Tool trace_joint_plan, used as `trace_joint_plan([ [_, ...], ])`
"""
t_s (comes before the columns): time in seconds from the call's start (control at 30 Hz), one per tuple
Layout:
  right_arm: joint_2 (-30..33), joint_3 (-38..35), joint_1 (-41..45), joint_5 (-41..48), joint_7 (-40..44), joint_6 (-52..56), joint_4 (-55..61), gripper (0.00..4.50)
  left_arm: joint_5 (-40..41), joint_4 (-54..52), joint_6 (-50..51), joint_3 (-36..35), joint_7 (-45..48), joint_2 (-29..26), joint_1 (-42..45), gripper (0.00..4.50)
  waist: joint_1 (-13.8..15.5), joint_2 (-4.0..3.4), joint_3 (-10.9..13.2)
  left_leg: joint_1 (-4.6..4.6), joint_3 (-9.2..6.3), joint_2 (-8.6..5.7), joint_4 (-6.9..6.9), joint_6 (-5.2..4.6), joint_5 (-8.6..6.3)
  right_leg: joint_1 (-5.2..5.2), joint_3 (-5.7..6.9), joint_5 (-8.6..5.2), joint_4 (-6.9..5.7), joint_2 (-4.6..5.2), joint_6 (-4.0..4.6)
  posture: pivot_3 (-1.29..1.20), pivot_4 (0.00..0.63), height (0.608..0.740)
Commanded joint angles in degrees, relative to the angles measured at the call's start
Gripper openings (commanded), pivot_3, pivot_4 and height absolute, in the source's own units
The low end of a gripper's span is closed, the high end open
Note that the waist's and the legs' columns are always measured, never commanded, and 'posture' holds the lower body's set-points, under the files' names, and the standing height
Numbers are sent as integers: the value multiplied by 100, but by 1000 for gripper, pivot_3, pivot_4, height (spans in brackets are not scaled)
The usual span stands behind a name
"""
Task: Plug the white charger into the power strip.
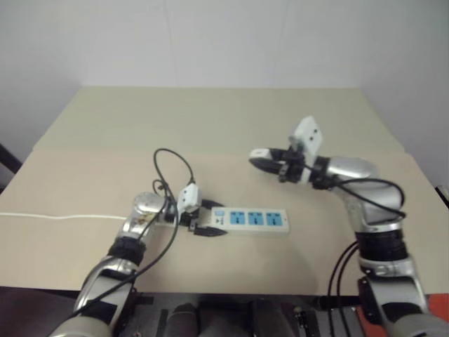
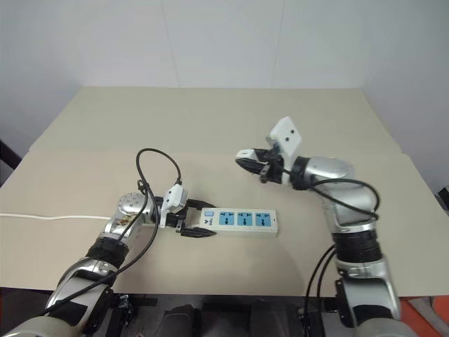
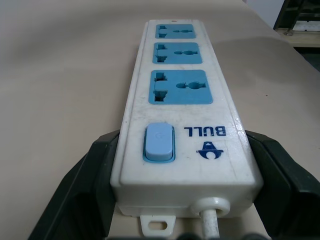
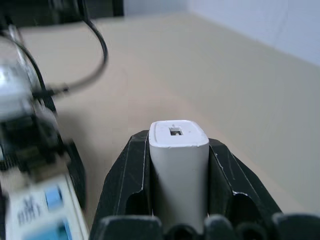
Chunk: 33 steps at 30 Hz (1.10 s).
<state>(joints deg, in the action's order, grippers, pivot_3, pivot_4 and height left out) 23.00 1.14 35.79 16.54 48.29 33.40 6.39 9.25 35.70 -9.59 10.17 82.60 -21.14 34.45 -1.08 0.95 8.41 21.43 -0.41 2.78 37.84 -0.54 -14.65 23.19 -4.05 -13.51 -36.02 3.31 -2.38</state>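
Charger (image 4: 178, 165) is clamped between the black fingers of the right gripper (image 1: 261, 161), carried above the table (image 1: 231, 119), behind the power strip (image 1: 250, 220), presumably for alignment over a socket. The strip lies flat and is pinched at its switch end by the left gripper (image 1: 204, 226), apparently as bracing against the push. Right forearm is held roughly level, pointing left; left forearm is kept low, pointing along the strip.

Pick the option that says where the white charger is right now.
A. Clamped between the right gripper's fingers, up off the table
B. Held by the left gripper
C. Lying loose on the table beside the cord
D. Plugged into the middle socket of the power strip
A: the right gripper is shut on the white charger, raised above the table and apart from the power strip, which the left gripper clamps at its switch end.
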Motion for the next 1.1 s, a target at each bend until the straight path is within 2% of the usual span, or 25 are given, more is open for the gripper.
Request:
trace_joint_plan([
  [0.03, -227, -1, -165, 231, -104, -353, 307, 1163, -38, -122, 98, 27, -19, -151, -68, 3279, 1, 0, 0, 0, 0, 0, 0, 0, 0, 0, 0, 0, 0, 0, 0, 0, 150, 740],
  [0.33, -168, 656, -1078, 236, 674, -1226, 290, 1163, -9, -256, 183, 0, -77, -255, -145, 3279, -1, 0, 0, -3, -1, 0, 0, 0, 0, -4, 1, -1, 1, 0, 1, 0, 150, 740],
  [0.53, -354, 664, -1041, 417, 708, -1402, -22, 1163, 9, -253, 146, 12, -31, -282, -144, 3279, -11, 1, 0, -9, -1, 0, 0, 0, 0, -7, 1, -2, -1, -2, 3, 0, 150, 740],
  [1.1, -543, 909, -858, 162, 812, -1925, -938, 1163, -32, -160, 82, 71, 13, -232, -70, 3279, -8, 1, 0, -7, -1, 0, 0, 0, 0, -6, 1, -2, 1, -1, 3, 0, 150, 740],
])
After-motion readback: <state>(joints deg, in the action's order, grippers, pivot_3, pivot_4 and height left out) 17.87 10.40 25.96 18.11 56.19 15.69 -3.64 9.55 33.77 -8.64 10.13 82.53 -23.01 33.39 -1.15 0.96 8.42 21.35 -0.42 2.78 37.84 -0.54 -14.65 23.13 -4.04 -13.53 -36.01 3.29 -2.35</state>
